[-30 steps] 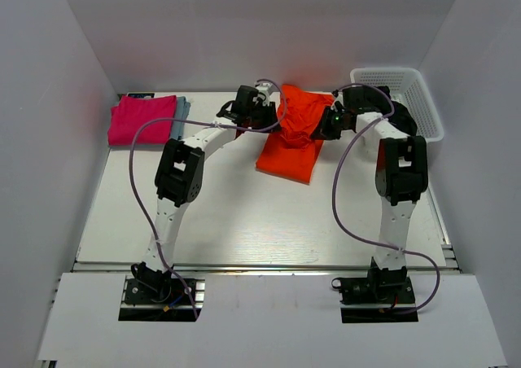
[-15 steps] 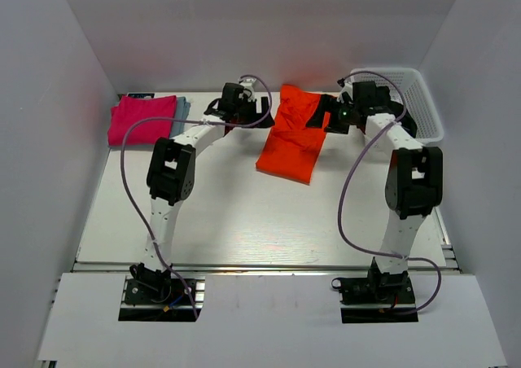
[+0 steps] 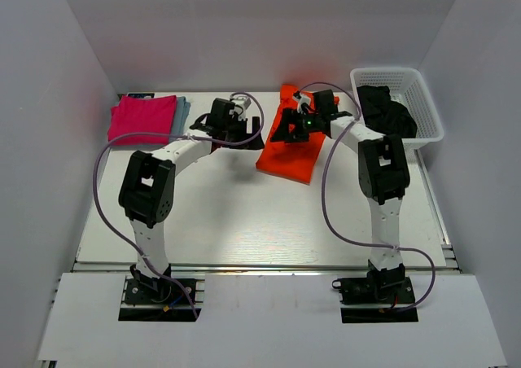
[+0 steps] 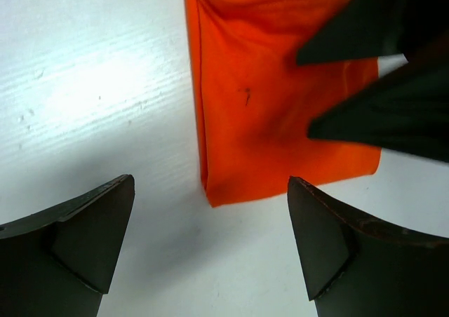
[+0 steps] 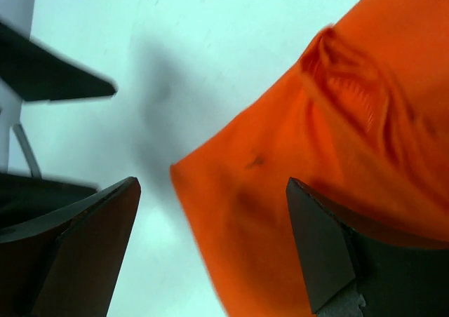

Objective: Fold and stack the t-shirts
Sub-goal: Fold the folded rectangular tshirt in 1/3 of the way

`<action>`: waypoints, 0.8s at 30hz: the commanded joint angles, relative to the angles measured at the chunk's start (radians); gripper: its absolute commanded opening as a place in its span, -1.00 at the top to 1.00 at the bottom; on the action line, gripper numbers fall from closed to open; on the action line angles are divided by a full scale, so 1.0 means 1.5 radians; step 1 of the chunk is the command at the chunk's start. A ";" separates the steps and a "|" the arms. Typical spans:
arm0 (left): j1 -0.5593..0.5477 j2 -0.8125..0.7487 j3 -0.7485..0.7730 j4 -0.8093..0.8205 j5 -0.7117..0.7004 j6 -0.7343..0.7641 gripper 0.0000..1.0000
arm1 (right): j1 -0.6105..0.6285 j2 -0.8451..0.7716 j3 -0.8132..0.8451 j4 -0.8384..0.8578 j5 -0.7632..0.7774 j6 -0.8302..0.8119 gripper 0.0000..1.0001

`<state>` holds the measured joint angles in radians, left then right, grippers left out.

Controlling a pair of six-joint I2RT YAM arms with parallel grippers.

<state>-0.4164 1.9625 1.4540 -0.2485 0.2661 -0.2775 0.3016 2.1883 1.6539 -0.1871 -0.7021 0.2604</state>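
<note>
The orange t-shirt (image 3: pixel 289 156) is lying folded on the white surface (image 3: pixel 244 213). Both hands are hanging spread wide and gripping nothing. The left hand (image 4: pixel 210 184) is hovering over the orange t-shirt's left edge, and the right hand (image 5: pixel 212 184) is hovering above its middle. The pink t-shirt (image 3: pixel 142 118) is resting on a blue-grey one (image 3: pixel 184 107), well left of the orange t-shirt. Black t-shirts (image 3: pixel 387 111) are filling the basket (image 3: pixel 431 120) to the orange t-shirt's right.

A robotics lab booth is shown: a white table (image 3: pixel 244 221) enclosed by plain white panels (image 3: pixel 269 34), with left arm (image 3: pixel 146 190) and right arm (image 3: pixel 383 168) bolted at the frame's bottom.
</note>
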 commanded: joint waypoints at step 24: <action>-0.015 0.063 0.041 -0.022 0.023 0.039 -0.99 | -0.020 -0.010 0.011 0.253 -0.002 0.124 -0.81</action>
<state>-0.4343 2.0605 1.4712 -0.3088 0.2752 -0.2329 0.2535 2.3405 1.6890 0.1875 -0.6727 0.5552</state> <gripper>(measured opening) 0.995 0.902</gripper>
